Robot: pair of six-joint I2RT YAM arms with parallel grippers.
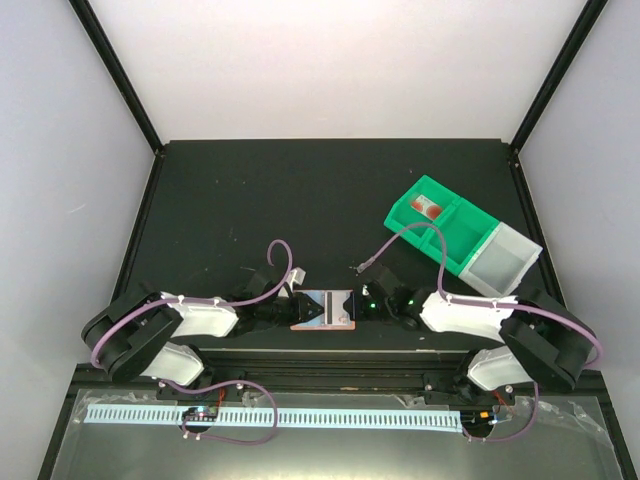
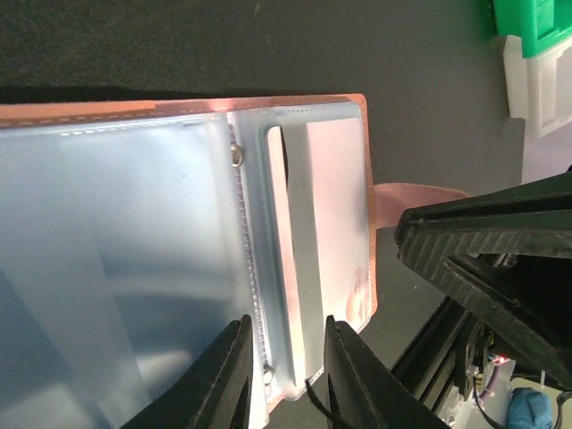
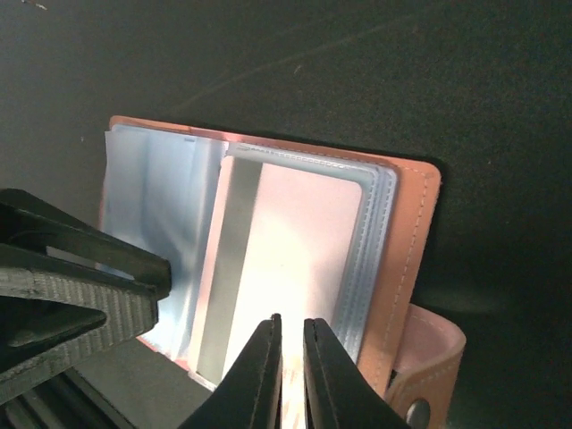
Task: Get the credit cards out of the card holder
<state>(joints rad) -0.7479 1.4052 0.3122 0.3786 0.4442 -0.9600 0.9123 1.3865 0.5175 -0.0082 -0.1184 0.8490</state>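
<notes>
Holder: the holder (image 3: 413, 241) lay opened flat on the table (image 1: 250, 200), low in the middle of the top view, between the two grippers. It had a salmon-pink cover and clear sleeves (image 2: 134, 268) inside.
Card: one card (image 3: 304, 259) sat in the top sleeve of the page at the right of both wrist views. It was pale, with a silvery stripe (image 3: 228, 268) down its left side, and it was fully inside the sleeve.
Other cards: the page at the left of the left wrist view showed only pale blue glare, so whether it held cards could not be told.
Tab: the tab (image 3: 429, 366) stuck out from the holder's edge at the lower right of the right wrist view, with a snap on it.
Left gripper: the left gripper (image 2: 288, 322) was at the holder's left edge in the top view. Its fingers stood a little apart, with the stitched seam of the sleeves showing in the gap.
Right gripper: the right gripper (image 3: 292, 322) was at the holder's right edge in the top view. Its fingers were nearly together, leaving only a slit, and its tips were over the near edge of the card's sleeve. Whether they pinched anything could not be told.
Bin: a green bin (image 1: 405, 218) stood at the right of the top view, well apart from the holder. A small reddish thing (image 1: 428, 206) lay in its far compartment.
Tray: a clear tray (image 1: 500, 262) touched the bin's lower right end.
</notes>
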